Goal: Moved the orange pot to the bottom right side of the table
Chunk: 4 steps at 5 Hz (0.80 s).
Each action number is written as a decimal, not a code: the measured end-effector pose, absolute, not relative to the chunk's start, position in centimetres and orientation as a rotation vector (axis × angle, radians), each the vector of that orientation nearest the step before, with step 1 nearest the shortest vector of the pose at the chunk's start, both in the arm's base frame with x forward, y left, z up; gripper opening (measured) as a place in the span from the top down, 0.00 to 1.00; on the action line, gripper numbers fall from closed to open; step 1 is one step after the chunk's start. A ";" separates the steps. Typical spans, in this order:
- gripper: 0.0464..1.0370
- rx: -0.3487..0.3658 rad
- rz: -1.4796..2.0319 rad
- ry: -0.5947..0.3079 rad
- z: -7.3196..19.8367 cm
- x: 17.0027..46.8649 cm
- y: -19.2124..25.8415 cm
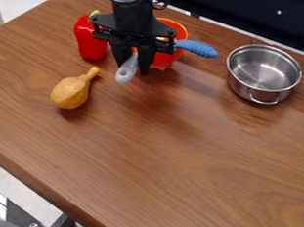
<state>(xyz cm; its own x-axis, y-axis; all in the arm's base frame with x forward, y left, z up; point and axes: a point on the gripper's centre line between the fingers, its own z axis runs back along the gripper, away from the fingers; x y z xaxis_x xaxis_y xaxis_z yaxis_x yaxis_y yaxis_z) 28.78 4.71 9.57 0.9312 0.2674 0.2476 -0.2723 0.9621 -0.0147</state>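
Brown wood across the counter (177, 171), and here's the state of play, with the steel pot (263, 72) as our marker! The black arm (132, 16) hangs down well to its left. Steel pot itself: upright, bare shining metal inside, not the one we're chasing. That's the orange pot (177, 30), left of the steel pot, partly behind the arm. And the claw (134, 67)? Left of the steel pot too, fingers slightly apart around the grey handle (127, 69); looks like a grip, and that handle probably belongs to the orange pot. How far along, then? Early, I'd say: handle apparently caught, but the carry to the bottom right, nearer the camera than the steel pot, is all left to do, then the release. Inside the orange pot? Too much blocked to call. Further left of the steel pot, a red bell pepper (90, 40) and a gourd-shaped toy (71, 92). Smaller, a ridged blue handle (198, 48) points towards the steel pot; in the orange pot or behind it, can't tell!
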 end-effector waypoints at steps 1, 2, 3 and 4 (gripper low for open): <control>0.71 0.007 0.266 -0.260 10.1 27.8 4.4; 0.71 0.009 0.242 -0.258 10.2 25.7 3.9; 0.71 0.014 0.185 -0.249 9.7 23.5 2.7; 0.71 0.013 0.176 -0.237 8.9 21.5 0.7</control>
